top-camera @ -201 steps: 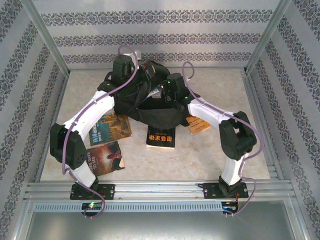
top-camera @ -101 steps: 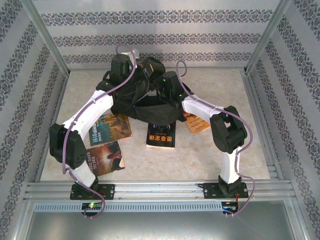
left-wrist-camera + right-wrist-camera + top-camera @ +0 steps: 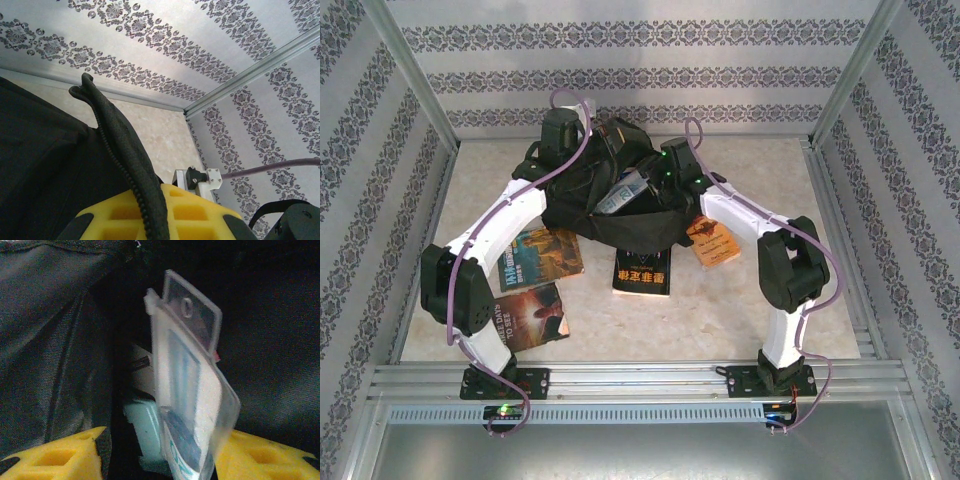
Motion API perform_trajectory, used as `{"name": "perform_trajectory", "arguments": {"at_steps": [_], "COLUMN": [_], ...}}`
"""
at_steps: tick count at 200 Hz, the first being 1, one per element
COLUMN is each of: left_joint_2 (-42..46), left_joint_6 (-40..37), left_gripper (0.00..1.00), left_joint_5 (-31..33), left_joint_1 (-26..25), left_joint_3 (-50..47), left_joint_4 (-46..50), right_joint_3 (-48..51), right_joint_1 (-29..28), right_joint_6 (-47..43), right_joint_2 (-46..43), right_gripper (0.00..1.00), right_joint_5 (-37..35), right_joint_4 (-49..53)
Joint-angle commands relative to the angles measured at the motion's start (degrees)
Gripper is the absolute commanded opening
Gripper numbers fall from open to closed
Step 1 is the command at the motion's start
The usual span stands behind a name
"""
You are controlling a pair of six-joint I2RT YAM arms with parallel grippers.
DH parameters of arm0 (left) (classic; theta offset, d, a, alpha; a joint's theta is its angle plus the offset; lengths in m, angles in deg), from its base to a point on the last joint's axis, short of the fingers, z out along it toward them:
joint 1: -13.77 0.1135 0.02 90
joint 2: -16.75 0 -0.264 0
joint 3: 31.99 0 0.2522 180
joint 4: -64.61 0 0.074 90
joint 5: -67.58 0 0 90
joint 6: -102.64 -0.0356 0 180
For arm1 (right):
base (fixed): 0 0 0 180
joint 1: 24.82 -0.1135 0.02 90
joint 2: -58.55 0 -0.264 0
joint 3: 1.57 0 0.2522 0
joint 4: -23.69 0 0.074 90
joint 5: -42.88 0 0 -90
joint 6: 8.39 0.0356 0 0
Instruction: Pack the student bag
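**The student bag held open, a clear packet standing in its mouth**

The student bag sits in the middle of the far half of the table. It is a big, soft black backpack slumped into a rounded heap, with its opening turned upward.

We see the left gripper clenched on the bag's rim. The black edge, with its row of zip teeth, runs up between the yellow pads, and that grip lifts one side of the opening.

The right gripper hangs at the mouth of the bag with its jaws apart, clamping nothing. Between its yellow pads stands a clear plastic packet, tilted, with its lower end down in the dark interior. It lies close to one pad, but we cannot tell whether it touches. Beside it, lower down, is something pale teal.

We judge the step in hand to be leaving the packet in the bag. To do it well, the right arm should draw back along the line of its own fingers so that neither pad drags the packet out. The left grip should hold firm to keep the rim up. From above, the packet shows pale in the opening, so it may need a nudge deeper.

Four books lie unpacked on the table, nearer the arms' bases. The bag's fabric looks limp and folds over itself.
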Motion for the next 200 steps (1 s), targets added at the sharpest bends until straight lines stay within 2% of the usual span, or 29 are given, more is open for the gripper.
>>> {"name": "perform_trajectory", "arguments": {"at_steps": [1,46,81,110,123,139,156,179,200], "left_joint_2": [-0.1,-1.4,-2.4,-3.6,-4.0,-4.8,-5.0,-4.2,-4.0], "left_joint_6": [1.4,1.8,0.6,-0.9,-0.9,-0.8,-0.8,-1.8,-5.6], "left_gripper": [0.0,0.0,0.0,0.02,0.03,0.02,0.02,0.01,0.01], "left_joint_5": [-0.9,-1.1,-0.2,0.8,0.8,0.4,0.6,2.8,4.4], "left_joint_1": [0.7,0.8,0.7,0.3,-0.1,-0.4,-0.6,-0.5,-0.1], "left_joint_3": [1.6,1.7,2.5,2.7,2.0,1.7,0.5,-1.0,-0.3], "left_joint_4": [-6.3,-6.6,-3.3,0.8,0.9,1.1,1.0,1.7,4.4], "right_joint_3": [-2.5,-5.1,-14.5,-18.4,-15.7,-10.7,-3.3,6.5,11.4], "right_joint_1": [0.4,1.4,1.2,-3.2,-5.3,-5.0,-0.8,5.1,11.5], "right_joint_6": [-6.0,-12.0,-26.8,-40.3,-43.3,-41.6,-37.9,-35.2,-33.8], "right_joint_2": [-2.7,-3.6,-4.7,-8.9,-12.6,-16.9,-20.8,-25.8,-25.7], "right_gripper": [0.56,0.54,0.5,0.49,0.49,0.47,0.47,0.45,0.42], "right_joint_5": [2.3,4.3,3.4,-7.5,-14.2,-16.6,-13.6,-14.7,-11.1], "right_joint_4": [6.0,12.6,25.4,35.8,37.0,38.3,37.6,33.2,30.7]}}
